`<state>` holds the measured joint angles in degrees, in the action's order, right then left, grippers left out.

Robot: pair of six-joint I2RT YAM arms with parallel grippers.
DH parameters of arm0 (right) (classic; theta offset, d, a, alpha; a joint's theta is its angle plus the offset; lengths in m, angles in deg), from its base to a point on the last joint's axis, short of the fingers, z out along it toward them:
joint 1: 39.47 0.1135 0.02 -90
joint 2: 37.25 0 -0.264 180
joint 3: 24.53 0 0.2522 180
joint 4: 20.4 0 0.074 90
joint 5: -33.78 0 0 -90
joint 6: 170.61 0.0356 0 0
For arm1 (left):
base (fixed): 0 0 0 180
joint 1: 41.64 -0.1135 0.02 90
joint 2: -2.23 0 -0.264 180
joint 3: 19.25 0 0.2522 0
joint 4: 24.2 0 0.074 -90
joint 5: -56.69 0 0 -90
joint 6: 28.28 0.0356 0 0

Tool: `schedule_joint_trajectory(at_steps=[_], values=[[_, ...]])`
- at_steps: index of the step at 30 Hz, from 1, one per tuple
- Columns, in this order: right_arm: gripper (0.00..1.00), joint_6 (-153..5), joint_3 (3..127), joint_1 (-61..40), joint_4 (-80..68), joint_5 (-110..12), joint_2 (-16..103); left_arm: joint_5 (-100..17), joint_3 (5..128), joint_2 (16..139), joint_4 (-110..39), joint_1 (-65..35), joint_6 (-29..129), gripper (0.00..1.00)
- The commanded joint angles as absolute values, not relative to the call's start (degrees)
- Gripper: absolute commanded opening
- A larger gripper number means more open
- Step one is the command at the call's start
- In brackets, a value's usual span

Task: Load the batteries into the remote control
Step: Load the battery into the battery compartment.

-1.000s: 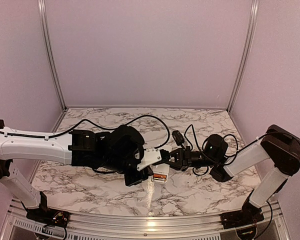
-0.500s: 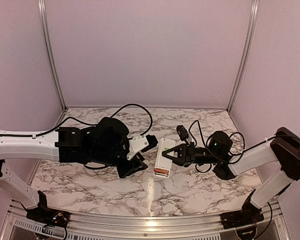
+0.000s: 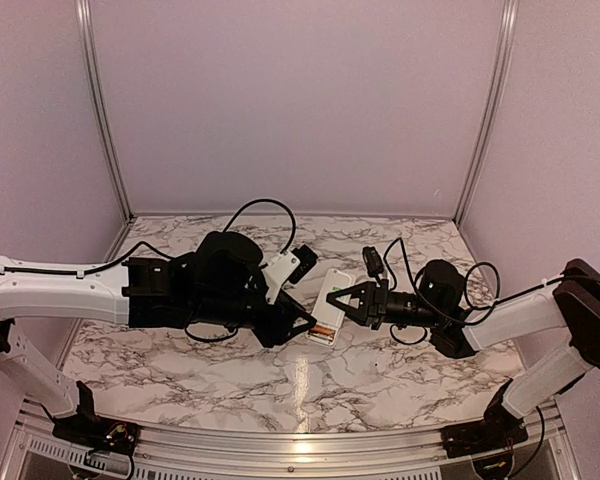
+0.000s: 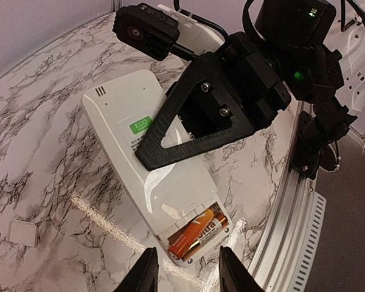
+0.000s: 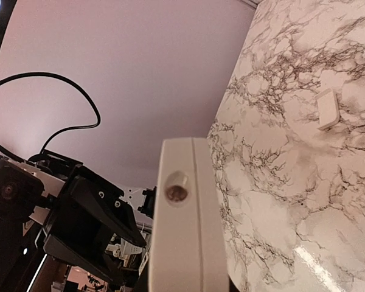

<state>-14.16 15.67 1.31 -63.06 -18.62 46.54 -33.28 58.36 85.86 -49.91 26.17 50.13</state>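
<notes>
I have the small flat white plastic remote control [image 3: 328,312] held back-side up over the middle of the white marble-pattern table [image 3: 380,385], slightly nearer the near edge than the far one; I cannot tell whether its low end touches the surface. The right gripper [image 3: 342,300] has its black jaws closed across the remote control at about mid-length, one finger lying over the plain back; firm hold as far as I can see. The left gripper [image 4: 185,274] sits just off the compartment end, jaws partly apart, nothing between them.

The compartment at that end is uncovered; inside lie the two small cylindrical batteries [image 4: 198,233], the orange-copper one plain to see, a yellower one tucked beside it, both lengthwise in the bay. So loading looks mostly done to me; I can't confirm that both are seated flat on the contacts.

A small white square plastic piece [image 4: 21,233] lies flat on the table well apart from the remote control; I can't pin which edge it is nearest. It's probably the compartment cover. What's left, I judge: press the batteries home if needed, fetch that piece, refit it.
</notes>
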Motion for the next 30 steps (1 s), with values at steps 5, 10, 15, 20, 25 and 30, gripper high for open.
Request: schedule_joint_trajectory(at_steps=[5,10,15,20,25,30], values=[[0.00,-12.8,17.0,0.9,-63.4,-20.7,46.3,-33.8,65.9,91.8,-55.3,25.9,40.9,0.29],[0.00,-12.9,17.0,1.0,-62.1,-21.2,45.8,-32.9,66.4,91.7,-57.1,25.7,39.7,0.28],[0.00,-12.9,16.9,1.0,-60.6,-21.8,45.4,-32.2,67.5,92.3,-59.6,25.6,38.8,0.24],[0.00,-12.9,17.2,1.0,-59.9,-21.8,45.2,-32.7,68.0,92.3,-60.6,25.4,36.6,0.25],[0.00,-13.0,17.3,1.0,-59.7,-21.4,45.2,-33.1,70.2,94.0,-62.7,25.2,35.6,0.19],[0.00,-12.9,17.4,1.0,-59.6,-21.2,44.9,-34.7,71.7,95.9,-64.9,25.2,35.6,0.12]])
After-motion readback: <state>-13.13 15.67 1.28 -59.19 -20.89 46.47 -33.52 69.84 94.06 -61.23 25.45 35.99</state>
